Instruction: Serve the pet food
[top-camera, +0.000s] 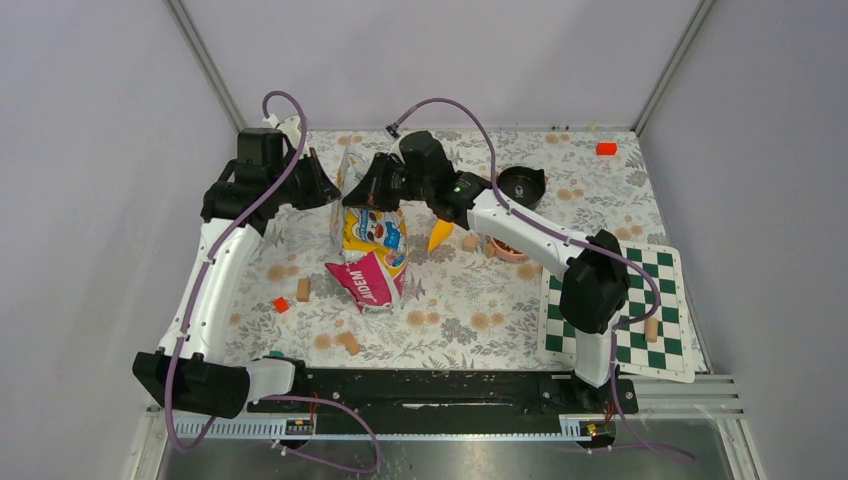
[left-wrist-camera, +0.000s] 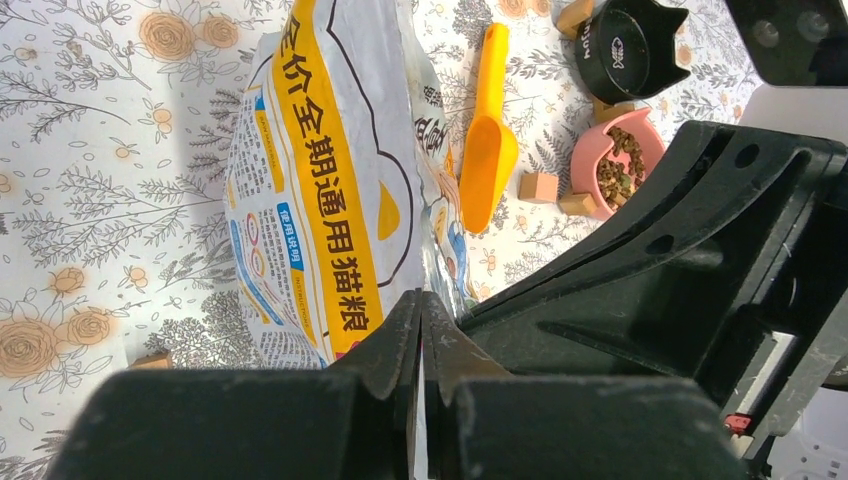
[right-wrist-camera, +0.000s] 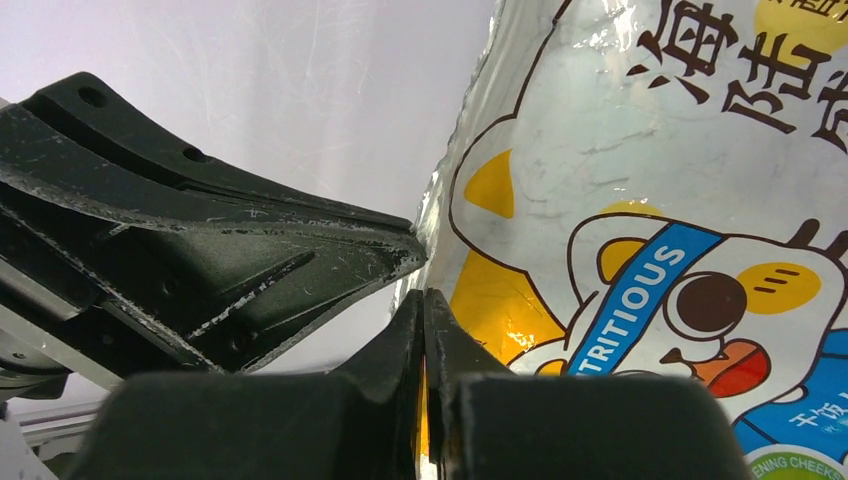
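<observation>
With pet food (left-wrist-camera: 620, 170) in the pink bowl (left-wrist-camera: 581, 165) near the yellow scoop (left-wrist-camera: 488, 150), the left pincer (left-wrist-camera: 421, 305) and right pincer (right-wrist-camera: 424, 300) are each clamped shut, seemingly on the top rim of the bag (top-camera: 375, 250), so part them evenly and slowly, keeping it upright.

Bag (top-camera: 372, 250) mouth crowded: left fingers (left-wrist-camera: 385, 350) and right fingers (right-wrist-camera: 395, 345) both pinched shut on it, side by side. Right arm (top-camera: 530, 235) crosses above pink bowl (top-camera: 511, 250). Scoop (top-camera: 440, 236) and wooden cubes (left-wrist-camera: 538, 186) sit just beside the bowl. Front-centre tabletop (top-camera: 470, 300) open.
</observation>
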